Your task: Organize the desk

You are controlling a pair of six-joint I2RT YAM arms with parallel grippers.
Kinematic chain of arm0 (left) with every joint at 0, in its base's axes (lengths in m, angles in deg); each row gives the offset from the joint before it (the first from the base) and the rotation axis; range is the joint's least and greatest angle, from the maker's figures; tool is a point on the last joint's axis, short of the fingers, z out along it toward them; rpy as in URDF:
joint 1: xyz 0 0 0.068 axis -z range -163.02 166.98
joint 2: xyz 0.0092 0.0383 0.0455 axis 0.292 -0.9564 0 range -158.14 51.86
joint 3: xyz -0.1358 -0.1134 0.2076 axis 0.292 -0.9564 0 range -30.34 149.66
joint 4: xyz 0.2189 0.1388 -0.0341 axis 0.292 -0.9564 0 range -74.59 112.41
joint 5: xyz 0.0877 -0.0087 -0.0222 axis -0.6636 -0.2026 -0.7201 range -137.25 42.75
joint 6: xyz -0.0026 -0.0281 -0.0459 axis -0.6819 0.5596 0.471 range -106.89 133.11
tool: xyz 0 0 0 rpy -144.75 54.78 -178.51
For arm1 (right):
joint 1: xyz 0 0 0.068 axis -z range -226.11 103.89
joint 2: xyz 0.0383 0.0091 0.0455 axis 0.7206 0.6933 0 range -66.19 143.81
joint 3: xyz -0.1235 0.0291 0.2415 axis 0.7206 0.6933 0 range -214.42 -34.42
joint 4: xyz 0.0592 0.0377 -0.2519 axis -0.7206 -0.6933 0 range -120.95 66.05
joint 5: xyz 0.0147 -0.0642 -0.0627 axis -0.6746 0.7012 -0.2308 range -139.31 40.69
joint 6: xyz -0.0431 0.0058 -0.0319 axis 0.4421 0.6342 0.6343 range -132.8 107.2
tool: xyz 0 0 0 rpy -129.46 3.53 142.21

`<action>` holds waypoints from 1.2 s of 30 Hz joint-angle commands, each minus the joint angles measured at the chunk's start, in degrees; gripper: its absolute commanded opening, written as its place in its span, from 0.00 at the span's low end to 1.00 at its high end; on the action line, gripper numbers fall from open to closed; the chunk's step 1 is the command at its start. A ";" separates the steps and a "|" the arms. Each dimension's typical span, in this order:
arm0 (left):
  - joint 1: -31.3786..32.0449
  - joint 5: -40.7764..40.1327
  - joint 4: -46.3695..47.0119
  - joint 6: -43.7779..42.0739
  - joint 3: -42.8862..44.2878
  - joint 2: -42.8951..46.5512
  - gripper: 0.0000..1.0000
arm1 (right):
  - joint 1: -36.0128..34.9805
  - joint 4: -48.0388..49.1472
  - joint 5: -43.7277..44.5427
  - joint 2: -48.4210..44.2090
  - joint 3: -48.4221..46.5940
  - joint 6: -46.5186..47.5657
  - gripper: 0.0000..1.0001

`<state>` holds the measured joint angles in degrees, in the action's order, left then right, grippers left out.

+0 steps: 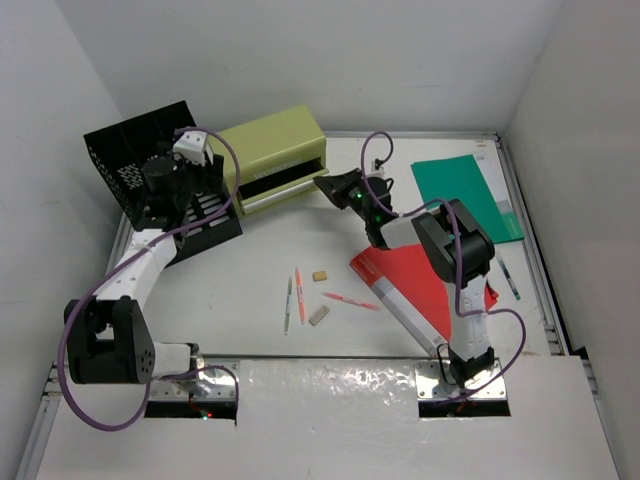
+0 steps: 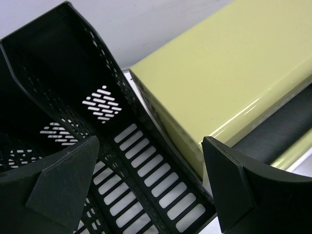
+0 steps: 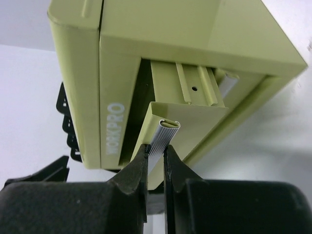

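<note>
Right fingers (image 3: 132, 171) pinch the silver drawer handle (image 3: 164, 132) between them; left fingers (image 2: 63, 185) spread wide over the black mesh tray (image 2: 146, 165).

- "WORKPRO", a brand name in pale capital letters, stands on the front frame of the olive-green metal drawer box (image 3: 117, 73), as seen in the right wrist view.
- The word runs along the frame strip just beside the drawer opening, lying on its side in that view, near the ribbed silver drawer handle (image 3: 163, 136).
- The flat teal-green folder (image 1: 465, 195) in the top view bears small pale marks by its right edge, too small to read.
</note>
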<state>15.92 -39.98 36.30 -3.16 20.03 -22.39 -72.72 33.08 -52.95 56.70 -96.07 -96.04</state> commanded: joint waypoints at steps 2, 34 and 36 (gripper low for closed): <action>0.53 -1.29 1.32 -0.60 2.45 -0.01 0.86 | 0.77 3.69 0.48 -5.81 5.47 3.17 0.00; 0.53 -0.49 -13.26 0.10 5.00 11.41 0.86 | -10.81 -62.58 1.78 -33.51 2.87 62.39 0.63; 0.53 -1.99 -17.83 0.28 5.00 12.64 0.86 | -15.04 -68.96 2.76 -31.41 0.31 66.44 0.63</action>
<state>15.92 -40.48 23.84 -3.10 22.96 -12.21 -82.66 -15.29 -52.89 24.03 -91.83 -44.67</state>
